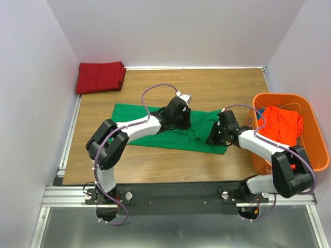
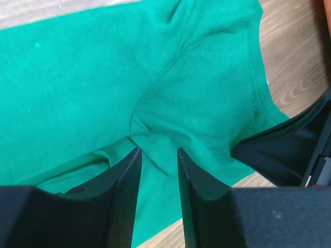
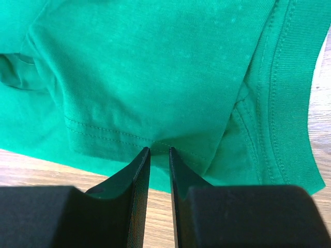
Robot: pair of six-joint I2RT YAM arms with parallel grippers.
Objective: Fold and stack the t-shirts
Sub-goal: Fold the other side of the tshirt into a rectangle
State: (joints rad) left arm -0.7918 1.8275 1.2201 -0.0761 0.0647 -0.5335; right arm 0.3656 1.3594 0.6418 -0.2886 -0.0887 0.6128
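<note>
A bright green t-shirt [image 1: 139, 124] lies spread and partly folded across the middle of the table. My left gripper [image 1: 187, 124] sits low over its middle, jaws apart, with flat green cloth [image 2: 103, 77] showing in the gap at its tips [image 2: 159, 151]. My right gripper [image 1: 212, 138] is at the shirt's right end. Its jaws stand a narrow gap apart, tips [image 3: 156, 150] right at a stitched sleeve hem [image 3: 103, 135], beside the ribbed collar [image 3: 289, 77]. A dark red t-shirt [image 1: 101, 77] lies folded at the back left. An orange-red t-shirt [image 1: 282, 124] lies crumpled in the basket.
The rigid orange basket [image 1: 315, 155] stands at the table's right edge, close behind my right arm, with a bit of blue [image 1: 260, 111] at its left inner side. White walls close in the table on three sides. My right gripper's black body [image 2: 289, 150] shows in the left wrist view.
</note>
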